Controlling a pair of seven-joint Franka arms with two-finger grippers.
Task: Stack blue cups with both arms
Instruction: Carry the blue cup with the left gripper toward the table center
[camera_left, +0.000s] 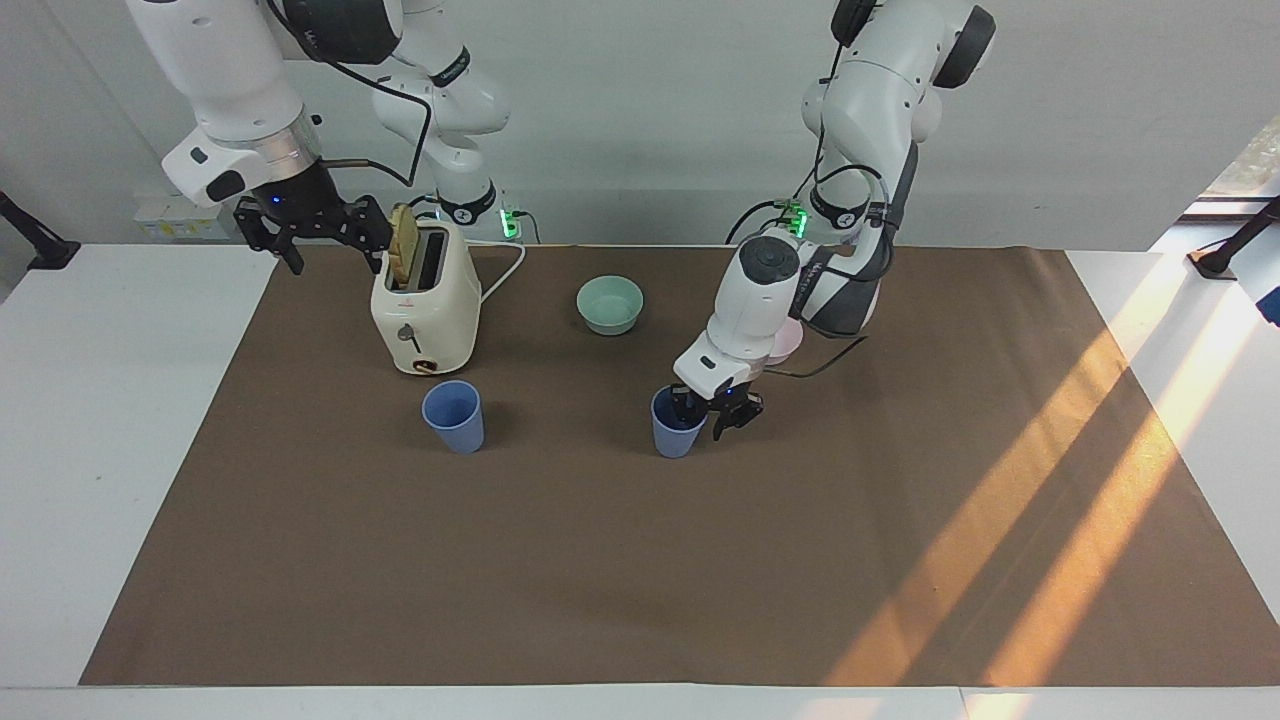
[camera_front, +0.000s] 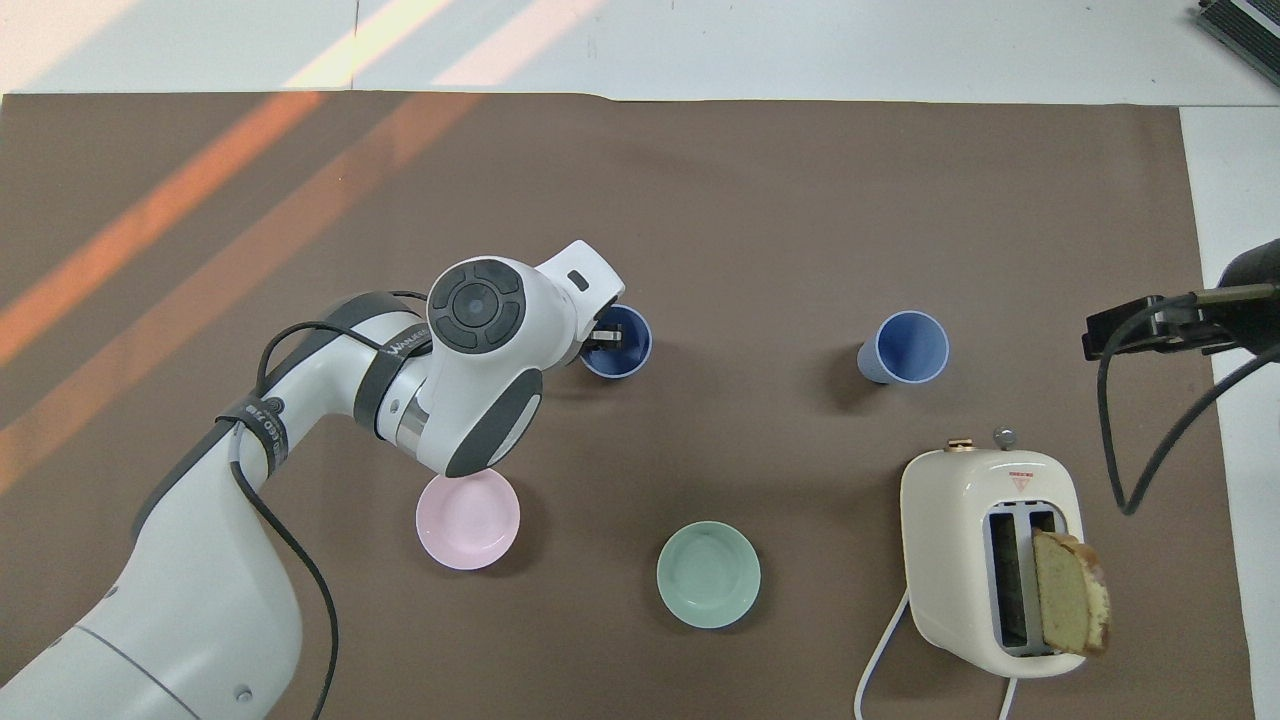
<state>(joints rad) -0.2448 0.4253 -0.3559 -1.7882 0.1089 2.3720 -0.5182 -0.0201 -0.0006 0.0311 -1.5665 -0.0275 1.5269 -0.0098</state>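
Observation:
One blue cup (camera_left: 676, 432) (camera_front: 628, 352) stands upright on the brown mat near the table's middle. My left gripper (camera_left: 712, 412) (camera_front: 603, 340) is down at its rim, on the side toward the left arm's end. The other blue cup (camera_left: 453, 415) (camera_front: 905, 347) stands alone farther from the robots than the toaster, toward the right arm's end. My right gripper (camera_left: 335, 255) (camera_front: 1130, 335) hangs open in the air beside the toaster's top, holding nothing, and the arm waits there.
A cream toaster (camera_left: 425, 300) (camera_front: 985, 560) with a bread slice (camera_left: 404, 240) sticking up stands near the right arm. A pale green bowl (camera_left: 610, 303) (camera_front: 708, 574) and a pale pink bowl (camera_left: 792, 340) (camera_front: 467, 520) sit nearer to the robots than the cups.

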